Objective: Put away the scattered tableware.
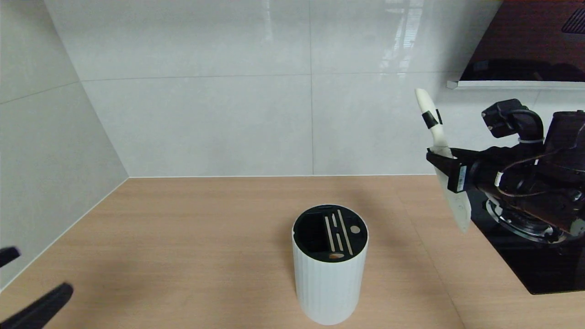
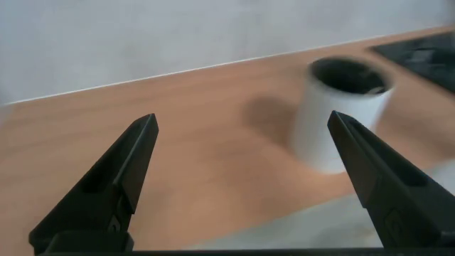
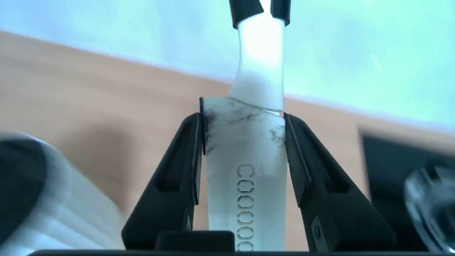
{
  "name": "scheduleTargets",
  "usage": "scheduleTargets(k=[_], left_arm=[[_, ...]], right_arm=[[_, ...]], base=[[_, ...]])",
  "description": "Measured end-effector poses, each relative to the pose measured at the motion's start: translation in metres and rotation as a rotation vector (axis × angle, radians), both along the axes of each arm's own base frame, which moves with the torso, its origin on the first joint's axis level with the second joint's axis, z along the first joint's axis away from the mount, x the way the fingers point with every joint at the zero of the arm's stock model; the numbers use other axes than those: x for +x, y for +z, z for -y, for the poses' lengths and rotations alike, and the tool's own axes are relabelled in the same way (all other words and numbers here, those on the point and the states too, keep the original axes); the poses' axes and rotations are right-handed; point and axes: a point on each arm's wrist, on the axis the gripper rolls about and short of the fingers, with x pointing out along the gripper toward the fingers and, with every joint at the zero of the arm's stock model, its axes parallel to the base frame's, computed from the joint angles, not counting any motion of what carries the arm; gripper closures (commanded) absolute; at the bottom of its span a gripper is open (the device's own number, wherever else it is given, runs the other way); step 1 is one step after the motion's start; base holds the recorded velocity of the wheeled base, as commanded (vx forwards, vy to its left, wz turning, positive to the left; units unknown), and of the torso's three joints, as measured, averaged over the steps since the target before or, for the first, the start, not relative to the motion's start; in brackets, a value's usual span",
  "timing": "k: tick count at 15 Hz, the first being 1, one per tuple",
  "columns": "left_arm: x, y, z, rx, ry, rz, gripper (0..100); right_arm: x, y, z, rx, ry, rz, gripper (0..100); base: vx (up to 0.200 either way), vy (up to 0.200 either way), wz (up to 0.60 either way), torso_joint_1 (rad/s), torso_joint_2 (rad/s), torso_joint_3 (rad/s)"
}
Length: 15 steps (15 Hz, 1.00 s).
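Head view first: holding the white knife [image 1: 458, 203] in the clenched right gripper [image 1: 442, 167], pinched where handle meets blade, tip down and a little tilted — likely so as to hand it to the left gripper before it goes into a slot of the knife holder [image 1: 330, 269], upright on the counter [image 1: 183, 237], well apart. Left gripper [image 2: 242, 121] released, carrying nothing. Some print on the blade — left unread.

We are in a kitchen: tiled walls [image 1: 205, 123], a wood counter [image 1: 183, 237], a knife block [image 1: 330, 274], and a hob [image 1: 548, 274] at right under a hood [image 1: 521, 41].
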Motion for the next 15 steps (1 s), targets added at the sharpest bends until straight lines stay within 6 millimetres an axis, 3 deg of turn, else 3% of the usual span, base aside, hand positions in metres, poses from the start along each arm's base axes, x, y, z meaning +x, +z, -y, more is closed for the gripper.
scheduleTargets(k=[2, 4, 7, 11, 15], left_arm=[[0.05, 0.027, 0.014, -0.081, -0.129, -0.016, 0], [0.104, 0.041, 0.041, -0.148, -0.264, -0.002, 0], [0.163, 0.031, 0.087, -0.255, -0.447, -0.073, 0], [0.214, 0.005, 0.139, -0.337, -0.6, -0.152, 0], [0.242, 0.002, 0.181, -0.363, -0.678, -0.15, 0]], right_arm=[[0.003, 0.013, -0.013, 0.013, 0.039, 0.044, 100], [0.005, 0.02, -0.027, 0.02, 0.081, 0.062, 100], [0.001, 0.014, -0.046, 0.014, 0.143, 0.04, 100], [-0.015, -0.003, -0.073, -0.01, 0.243, -0.012, 100], [-0.027, -0.011, -0.087, -0.025, 0.303, -0.038, 100]], base=[[0.0, 0.0, 0.0, 0.0, 0.0, 0.0], [0.0, 0.0, 0.0, 0.0, 0.0, 0.0], [0.0, 0.0, 0.0, 0.0, 0.0, 0.0], [0.0, 0.0, 0.0, 0.0, 0.0, 0.0], [0.0, 0.0, 0.0, 0.0, 0.0, 0.0]])
